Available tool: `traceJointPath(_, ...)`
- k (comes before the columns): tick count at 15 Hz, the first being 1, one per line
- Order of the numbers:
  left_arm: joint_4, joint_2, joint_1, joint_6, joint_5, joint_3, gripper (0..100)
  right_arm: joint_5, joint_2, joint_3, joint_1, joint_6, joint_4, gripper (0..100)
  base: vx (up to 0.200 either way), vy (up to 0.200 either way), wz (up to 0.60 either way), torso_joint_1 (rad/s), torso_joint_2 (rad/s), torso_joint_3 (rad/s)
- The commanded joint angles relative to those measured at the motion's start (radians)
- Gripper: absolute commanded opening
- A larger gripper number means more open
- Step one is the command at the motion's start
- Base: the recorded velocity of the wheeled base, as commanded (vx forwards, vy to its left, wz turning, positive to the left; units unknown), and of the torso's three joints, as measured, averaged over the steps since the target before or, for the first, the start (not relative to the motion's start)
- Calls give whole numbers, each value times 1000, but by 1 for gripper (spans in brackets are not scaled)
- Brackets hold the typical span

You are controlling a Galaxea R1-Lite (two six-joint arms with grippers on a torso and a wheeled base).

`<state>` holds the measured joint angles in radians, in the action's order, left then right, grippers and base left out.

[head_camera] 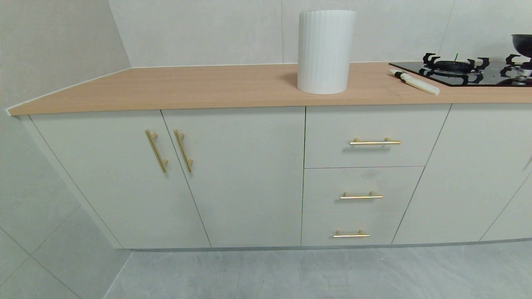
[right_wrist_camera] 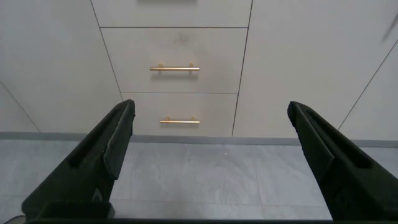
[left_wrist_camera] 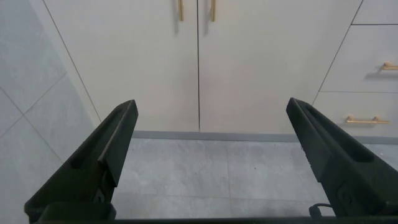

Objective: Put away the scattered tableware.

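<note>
A cream-handled knife (head_camera: 414, 82) lies on the wooden countertop (head_camera: 208, 87), just in front of the black hob (head_camera: 465, 72). A tall white ribbed holder (head_camera: 324, 51) stands on the counter to the knife's left. Below it is a stack of three drawers; the top drawer handle (head_camera: 375, 142) is brass. My left gripper (left_wrist_camera: 211, 118) is open and held low, facing the double cupboard doors (left_wrist_camera: 199, 62) above the floor. My right gripper (right_wrist_camera: 211, 118) is open too, low in front of the lower drawers (right_wrist_camera: 175, 68). Neither holds anything.
Two cupboard doors with brass handles (head_camera: 168, 150) sit left of the drawers. A dark pot (head_camera: 523, 43) stands on the hob at the far right. A tiled wall closes off the left side; grey floor (head_camera: 291, 274) lies in front of the cabinets.
</note>
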<state>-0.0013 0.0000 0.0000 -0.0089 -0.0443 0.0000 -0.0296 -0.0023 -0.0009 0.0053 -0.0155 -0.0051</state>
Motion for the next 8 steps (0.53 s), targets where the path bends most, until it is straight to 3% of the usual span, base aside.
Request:
traceJointPath(1,0,0,0,0,0,0,100,-1,2,1,1,0,4,100,0,0,0,0,0,0)
traceJointPath(8,0,0,0,0,0,0,100,-1,2,1,-1,2,4,100,0,0,0,0,0,0)
